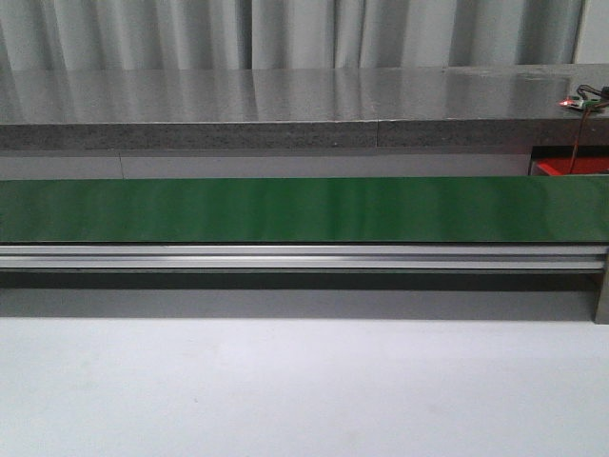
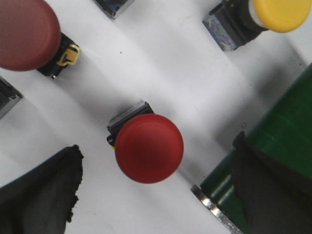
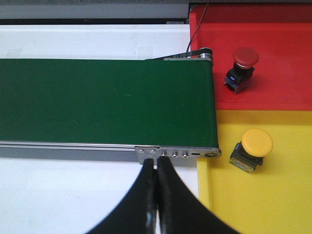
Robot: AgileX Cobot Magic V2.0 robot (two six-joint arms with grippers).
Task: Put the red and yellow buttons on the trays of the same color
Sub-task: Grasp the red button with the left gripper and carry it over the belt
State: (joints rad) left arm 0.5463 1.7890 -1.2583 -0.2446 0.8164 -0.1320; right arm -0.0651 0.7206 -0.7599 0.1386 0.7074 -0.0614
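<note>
Green conveyor belt (image 1: 304,209) on aluminium rail (image 1: 304,257), grey curtain (image 1: 285,33) behind

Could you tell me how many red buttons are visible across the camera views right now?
3: one between the open left gripper's fingers, one at the left wrist view's edge, one on the red tray. More may lie outside the views.

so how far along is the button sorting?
Done: one red button on the red tray, one yellow button on the yellow tray. In hand: nothing; left gripper open around a red button. Left: that, another red, a yellow.
</note>
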